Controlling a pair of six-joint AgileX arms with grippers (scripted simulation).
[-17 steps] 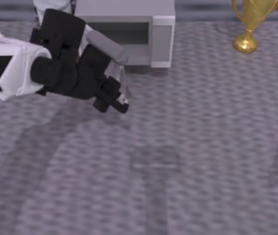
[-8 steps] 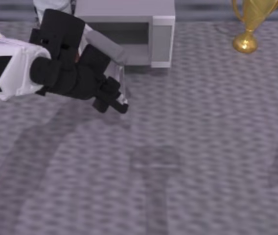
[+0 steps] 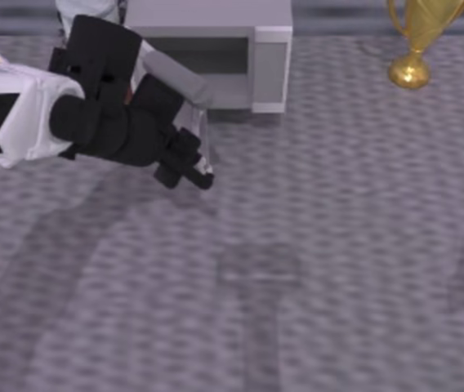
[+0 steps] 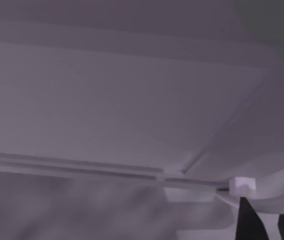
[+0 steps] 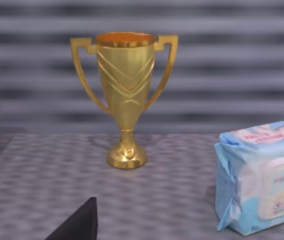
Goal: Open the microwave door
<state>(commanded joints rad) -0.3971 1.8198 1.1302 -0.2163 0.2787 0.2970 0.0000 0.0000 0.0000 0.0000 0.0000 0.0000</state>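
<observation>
Left claw (image 3: 193, 173) sits low at the front left corner of the microwave (image 3: 216, 33), its black fingers (image 3: 185, 170) pointing toward the near edge of the bench (image 3: 338, 245) and clamped on the free edge of the microwave door (image 3: 179, 77). That door is swung out from the cabinet, angled away from the opening toward the top view's left, so the dark cavity shows beside the grey control strip (image 3: 269, 69) at the microwave's right end. The microwave itself stands at the far edge of the bench, left of centre.

Against the frames of a second and half a second ago, almost nothing has changed: the arm's black wrist has crept a touch, the door holds much the same angle, and the claw is in nearly the same spot.

From above, the left arm's bulk hides most of the door. The left wrist view gives what that hides: the door's broad grey pane (image 4: 112, 100) fills the picture at close range, with its pale frame edge (image 4: 82, 167) and a small white block at the corner (image 4: 242, 185), and two dark fingertips (image 4: 249, 220) just under it.

Only the right wrist view shows a pack of wet wipes (image 5: 262, 182) beside the gold trophy (image 5: 124, 95); from above just the trophy appears, at far right. I cannot tell how wide the right claw (image 5: 79, 225) stands; only a dark tip shows.
</observation>
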